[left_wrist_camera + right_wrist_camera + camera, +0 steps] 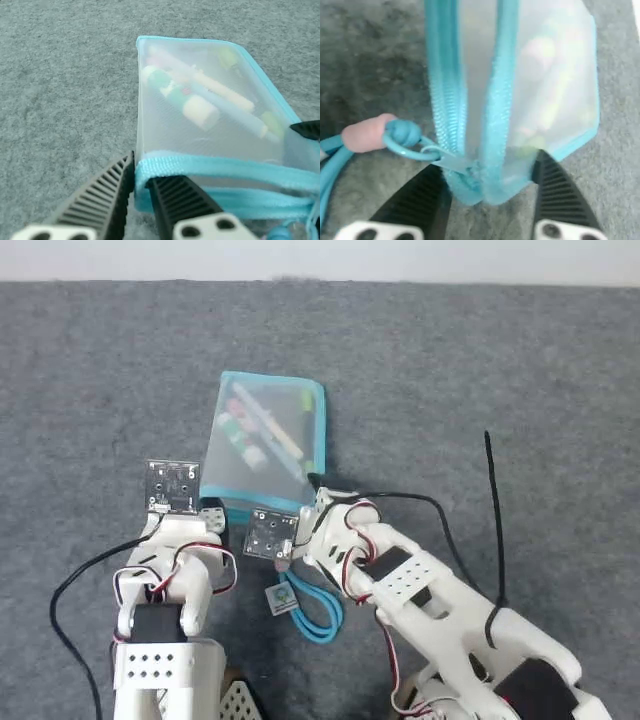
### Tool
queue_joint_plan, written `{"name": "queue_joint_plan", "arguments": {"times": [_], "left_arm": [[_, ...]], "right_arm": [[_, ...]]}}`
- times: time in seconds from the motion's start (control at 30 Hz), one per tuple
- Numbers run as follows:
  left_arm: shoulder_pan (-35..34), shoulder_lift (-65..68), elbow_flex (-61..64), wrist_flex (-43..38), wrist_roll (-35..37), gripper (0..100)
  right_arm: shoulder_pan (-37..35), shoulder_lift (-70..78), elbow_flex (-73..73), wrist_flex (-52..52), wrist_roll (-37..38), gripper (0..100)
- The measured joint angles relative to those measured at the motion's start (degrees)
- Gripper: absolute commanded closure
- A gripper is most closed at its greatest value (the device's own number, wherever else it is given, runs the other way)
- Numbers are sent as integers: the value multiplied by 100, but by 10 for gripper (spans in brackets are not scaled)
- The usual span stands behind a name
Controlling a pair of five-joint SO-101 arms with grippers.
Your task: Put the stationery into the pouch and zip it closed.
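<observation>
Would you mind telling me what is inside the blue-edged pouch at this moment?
Through the sheer wall of the pouch I see a green-and-white stick, a cream pen and a pale blue pen. Anything beneath them is covered, so I cannot give a full count.

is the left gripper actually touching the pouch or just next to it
Touching. The left wrist view shows the left gripper pinching the pouch by its teal-trimmed corner, with no gap on either side.
</observation>
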Motion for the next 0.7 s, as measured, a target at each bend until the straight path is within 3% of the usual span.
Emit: {"name": "queue_joint_plan", "arguments": {"times": [0.07,0.3,0.43,0.57,0.7], "left_arm": [[0,0,0,9,0,988],[220,-9,-26,9,-9,987],[369,-9,-44,26,-237,937],[659,-26,-264,255,-598,844],[870,-18,-765,756,-651,840]], "right_arm": [[18,0,0,-44,0,998],[97,-440,-53,264,-229,993],[114,-1178,-114,1336,-378,993],[440,-1776,-589,2708,-1213,993],[782,-1846,-923,3270,-1723,993]]}}
